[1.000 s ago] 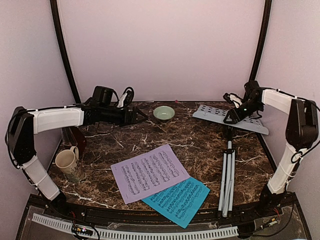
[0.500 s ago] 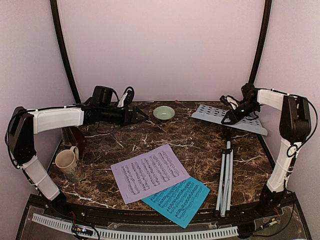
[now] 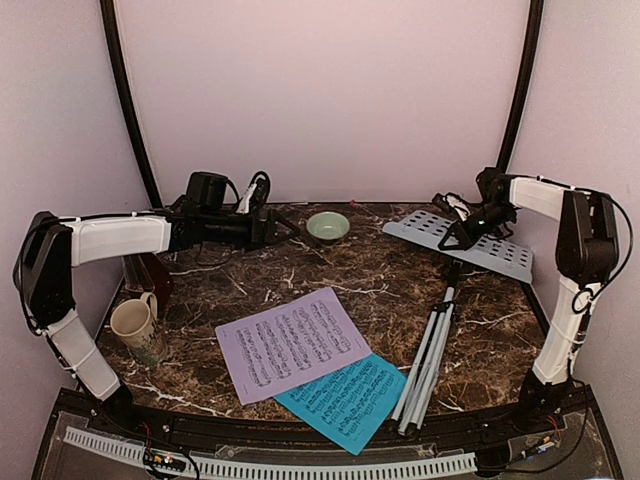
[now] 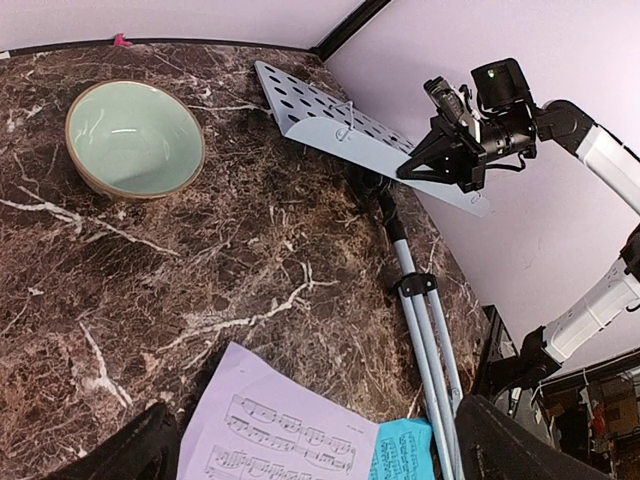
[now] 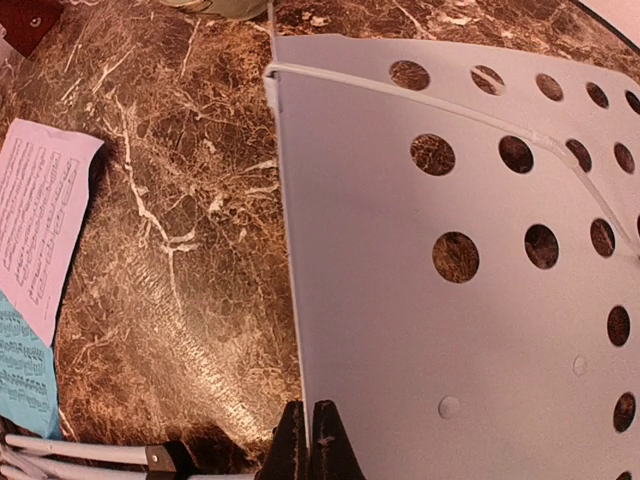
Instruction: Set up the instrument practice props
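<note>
The music stand lies tipped over at the right, its perforated grey tray raised off the table and its folded silver legs slanting toward the front. My right gripper is shut on the tray's thin edge, its fingertips pinched either side. The lilac sheet lies flat at centre front, overlapping the bright-blue sheet. The dark-brown metronome stands at the left, partly behind my left arm. My left gripper hovers open at the back left, holding nothing.
A pale-green bowl sits at the back centre, close to my left gripper's fingers. A cream mug stands at the front left near the metronome. The stand's leg tips almost touch the blue sheet. Walls close in on three sides.
My right gripper has closed on the tray's edge and drawn it slightly left. The stand's legs swung left toward the blue sheet. The left arm stayed put.
</note>
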